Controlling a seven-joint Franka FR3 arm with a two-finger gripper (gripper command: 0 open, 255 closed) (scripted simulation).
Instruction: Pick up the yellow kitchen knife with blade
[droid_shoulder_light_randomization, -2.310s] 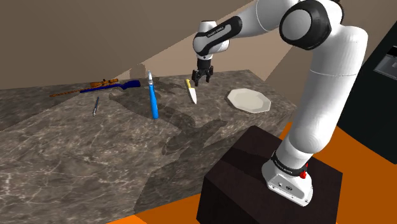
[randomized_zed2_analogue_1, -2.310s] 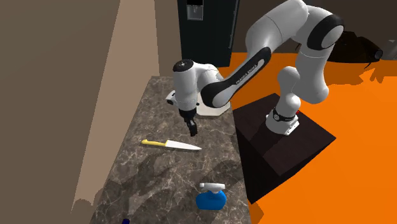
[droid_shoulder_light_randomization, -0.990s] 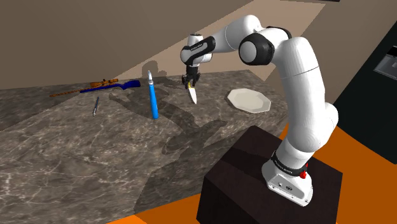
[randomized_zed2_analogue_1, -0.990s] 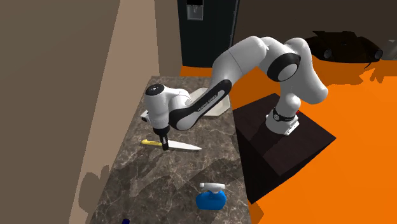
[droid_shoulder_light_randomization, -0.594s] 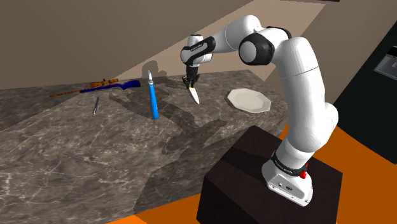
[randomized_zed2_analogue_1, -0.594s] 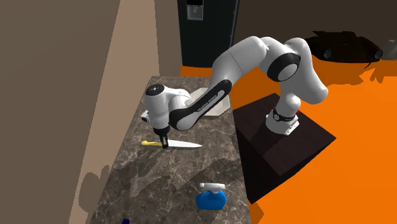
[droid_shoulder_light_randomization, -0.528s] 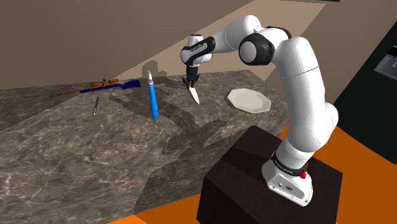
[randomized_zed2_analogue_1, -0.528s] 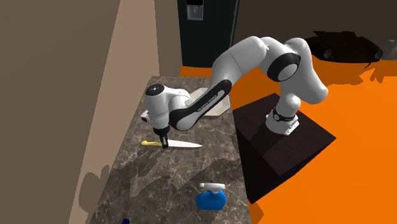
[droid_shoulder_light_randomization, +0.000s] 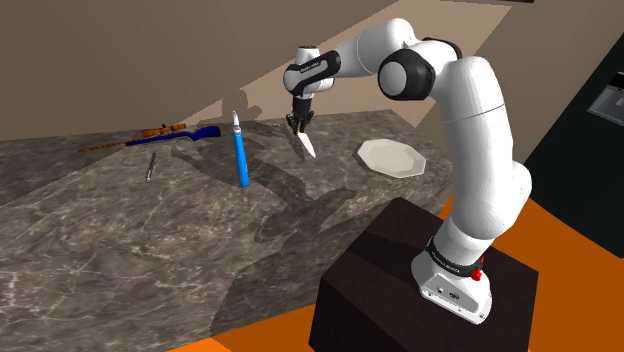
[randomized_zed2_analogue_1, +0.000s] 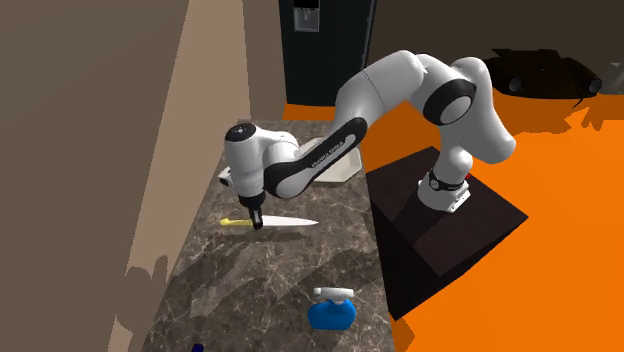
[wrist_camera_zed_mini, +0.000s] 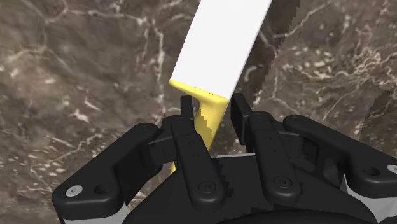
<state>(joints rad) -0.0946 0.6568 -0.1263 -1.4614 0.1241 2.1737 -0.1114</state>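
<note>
The knife has a yellow handle (wrist_camera_zed_mini: 207, 113) and a plain white blade (wrist_camera_zed_mini: 222, 38). My black gripper (wrist_camera_zed_mini: 212, 105) is shut on the handle, one finger (wrist_camera_zed_mini: 186, 108) on each side of it and the blade sticking out ahead. In the shoulder view the gripper (droid_shoulder_light_randomization: 299, 124) hangs at the far side of the marble counter (droid_shoulder_light_randomization: 120, 230), and the knife (droid_shoulder_light_randomization: 308, 146) slants down from it just above the surface. In the second exterior view the knife (randomized_zed2_analogue_1: 290, 222) lies almost level in the gripper (randomized_zed2_analogue_1: 257, 224), its handle end poking out toward the wall.
A tall blue bottle (droid_shoulder_light_randomization: 241, 152) stands close to the knife at the shoulder view's left. A white plate (droid_shoulder_light_randomization: 391, 157) lies to its right. A toy rifle (droid_shoulder_light_randomization: 150, 135) and a pen (droid_shoulder_light_randomization: 151, 166) lie further left. My dark stand (droid_shoulder_light_randomization: 420, 280) is at the counter's near edge.
The fingers have shut on the knife's handle. The hand has since risen a little, taking the knife just off the counter.
</note>
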